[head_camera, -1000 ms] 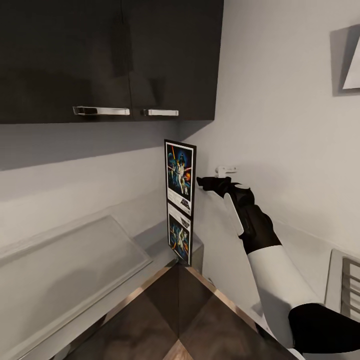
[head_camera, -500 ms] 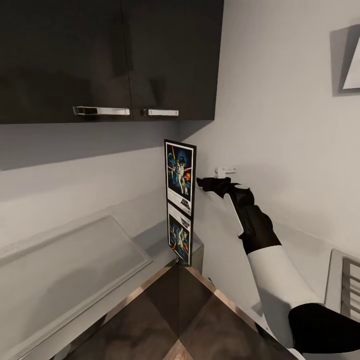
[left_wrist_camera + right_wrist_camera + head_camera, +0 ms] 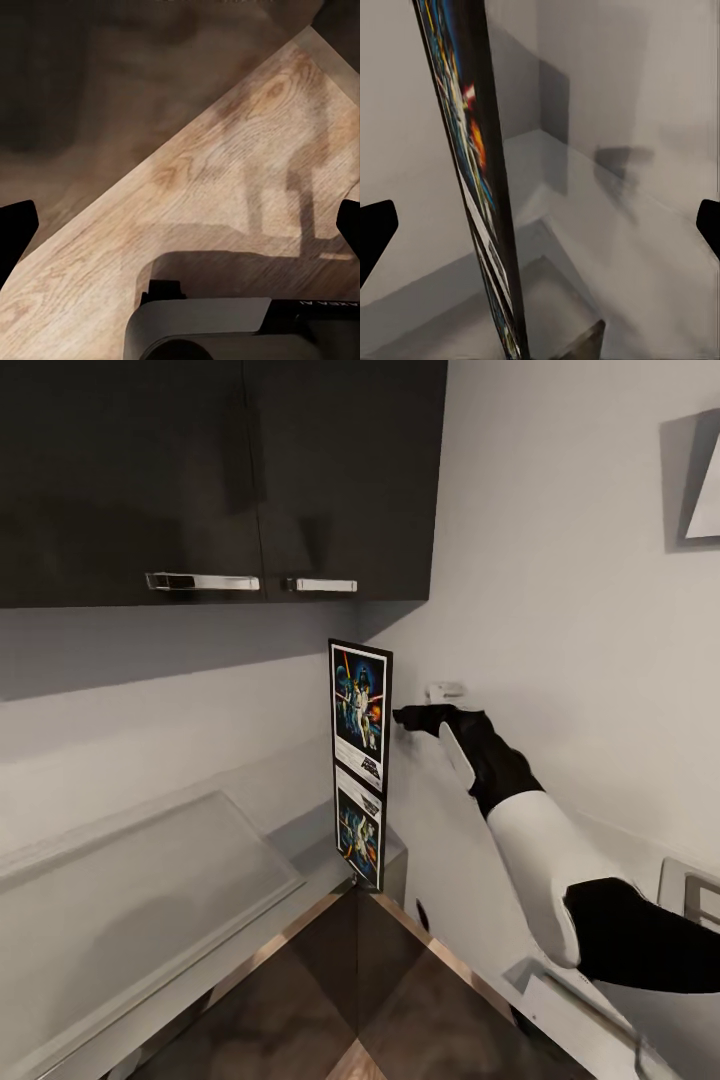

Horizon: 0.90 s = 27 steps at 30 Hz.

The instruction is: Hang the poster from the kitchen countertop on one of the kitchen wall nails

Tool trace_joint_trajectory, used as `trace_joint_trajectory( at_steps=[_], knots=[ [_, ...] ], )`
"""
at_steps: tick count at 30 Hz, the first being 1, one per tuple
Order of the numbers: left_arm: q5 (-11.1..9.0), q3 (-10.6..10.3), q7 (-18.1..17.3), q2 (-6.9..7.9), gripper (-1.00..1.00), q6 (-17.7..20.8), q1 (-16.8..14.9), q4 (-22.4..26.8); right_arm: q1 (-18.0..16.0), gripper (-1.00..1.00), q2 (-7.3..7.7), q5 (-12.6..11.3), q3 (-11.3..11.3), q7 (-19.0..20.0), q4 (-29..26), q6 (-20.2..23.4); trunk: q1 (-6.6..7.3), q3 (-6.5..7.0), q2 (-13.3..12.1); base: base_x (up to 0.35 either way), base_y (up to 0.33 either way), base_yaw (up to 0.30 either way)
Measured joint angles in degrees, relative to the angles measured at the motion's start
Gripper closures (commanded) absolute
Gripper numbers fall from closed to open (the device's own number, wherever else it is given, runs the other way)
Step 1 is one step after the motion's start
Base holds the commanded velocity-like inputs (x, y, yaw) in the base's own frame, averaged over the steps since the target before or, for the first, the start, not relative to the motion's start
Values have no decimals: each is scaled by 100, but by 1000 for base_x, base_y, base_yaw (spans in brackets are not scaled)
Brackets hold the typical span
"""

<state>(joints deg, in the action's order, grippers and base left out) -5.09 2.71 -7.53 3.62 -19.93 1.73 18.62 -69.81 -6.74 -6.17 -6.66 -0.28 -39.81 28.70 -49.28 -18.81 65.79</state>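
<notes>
Glossy dark cabinets (image 3: 220, 480) with chrome bar handles (image 3: 203, 581) fill the upper left of the head view, above plain pale grey walls and a smooth, slightly reflective pale grey bench (image 3: 130, 900) at lower left. The poster (image 3: 360, 710) stands upright in the centre of the frame, at the wall corner: a slim rectangle with black frame, thin white border, colourful figures on dark blue and a white logo strip below; a second, upside-down print shows on the same panel beneath. In the right wrist view it appears edge-on as a thin dark slab (image 3: 480, 187). The right tool (image 3: 405, 716) sits just right of the poster's edge, fingers spread wide in its wrist view, gripping nothing. The left tool (image 3: 180, 225) is likewise spread open over warm wood-grain floor (image 3: 225, 172).
</notes>
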Motion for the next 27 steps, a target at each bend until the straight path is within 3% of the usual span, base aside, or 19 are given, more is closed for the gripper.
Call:
trace_joint_trajectory(
  at_steps=[4,9,15,27],
  knots=[
    [0,0,-3,-2,-100,0,0,1,-402,-100,2,0,17,6,855,-366,0,0,0,0,0,0],
    [0,0,-2,-7,-100,0,0,1,-580,-100,2,-35,25,28,1235,-633,0,0,0,0,0,0],
    [0,0,-1,-9,-100,0,0,8,-617,-100,-6,-82,11,50,1315,-944,0,0,0,0,0,0],
    [0,-7,-5,-9,-100,0,0,11,-619,-100,-7,-97,8,58,1310,-995,0,-20,0,0,0,0]
  ],
)
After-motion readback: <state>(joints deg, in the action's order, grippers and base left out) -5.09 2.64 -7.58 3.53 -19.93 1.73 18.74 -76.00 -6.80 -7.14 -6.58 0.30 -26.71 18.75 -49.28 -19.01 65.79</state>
